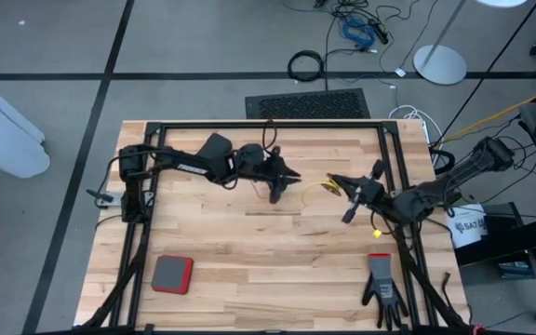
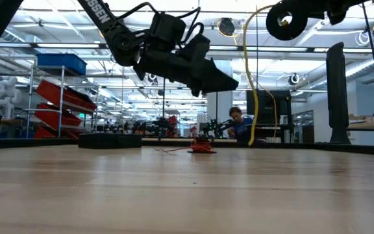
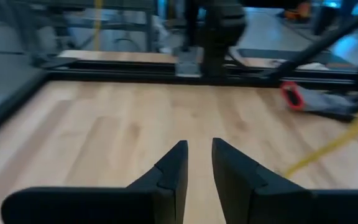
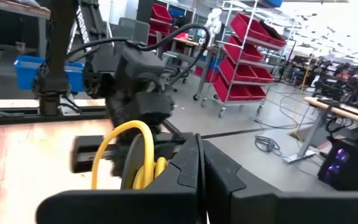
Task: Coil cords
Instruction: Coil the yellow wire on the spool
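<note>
Left pincer (image 1: pixel 288 174): slightly parted, empty, above the surface.
Red cord (image 2: pixel 201 147): on the surface beneath it.
Right pincer (image 1: pixel 335 179): closed on yellow cord (image 1: pixel 316 185), lifted between both pincers.

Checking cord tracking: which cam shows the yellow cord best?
Low view: the yellow cord hangs in a long arc from the reel at the right gripper, against a busy background. High view shows only a short yellow bit. Right wrist view sees a close loop, left wrist view a blurred streak.
</note>
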Available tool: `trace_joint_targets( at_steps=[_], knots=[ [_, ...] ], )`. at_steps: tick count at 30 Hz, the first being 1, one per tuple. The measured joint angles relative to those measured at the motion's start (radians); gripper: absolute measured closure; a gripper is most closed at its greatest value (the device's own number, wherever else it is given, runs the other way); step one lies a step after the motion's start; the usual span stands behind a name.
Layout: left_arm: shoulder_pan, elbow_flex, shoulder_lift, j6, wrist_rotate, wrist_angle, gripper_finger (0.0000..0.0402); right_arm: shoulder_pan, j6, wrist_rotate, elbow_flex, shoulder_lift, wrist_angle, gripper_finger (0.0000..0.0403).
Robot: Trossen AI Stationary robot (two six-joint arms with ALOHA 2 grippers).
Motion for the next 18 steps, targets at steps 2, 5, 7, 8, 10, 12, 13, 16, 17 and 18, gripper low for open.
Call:
trace_joint_targets(
  at_steps=[2,5,7,8,10,12,13,16,17,18],
  knots=[
    [-0.009,0.0,0.0,-0.001,0.04,0.0,0.0322,0.012,-0.016,0.02,0.0,-0.018,-0.003,0.0403],
    [-0.026,0.0,0.0,-0.001,0.082,0.018,0.0322,0.02,-0.032,0.023,0.0,-0.037,-0.004,0.0403],
    [-0.039,0.0,0.0,0.007,0.087,0.016,0.0322,0.025,-0.038,0.023,0.0,-0.042,-0.01,0.0403],
    [-0.044,0.0,0.0,0.014,0.089,0.012,0.0321,0.027,-0.041,0.023,0.0,-0.044,-0.012,0.0403],
    [-0.051,0.0,0.0,0.029,0.096,0.011,0.0321,0.03,-0.041,0.023,0.0,-0.046,-0.014,0.0403],
    [-0.056,0.0,0.0,0.032,0.113,0.012,0.0321,0.03,-0.036,0.022,0.0,-0.046,-0.016,0.0403],
    [-0.059,0.0,0.0,0.033,0.116,0.012,0.032,0.03,-0.032,0.022,0.0,-0.046,-0.022,0.0403],
    [-0.074,0.0,0.0,0.033,0.128,0.009,0.0302,0.03,-0.018,0.022,0.0,-0.046,-0.034,0.0403],
    [-0.079,0.0,0.0,0.033,0.129,0.008,0.0289,0.03,-0.017,0.022,0.0,-0.046,-0.035,0.0403],
    [-0.082,0.0,0.0,0.032,0.128,0.008,0.0275,0.03,-0.015,0.022,0.0,-0.046,-0.035,0.0403]
  ],
)
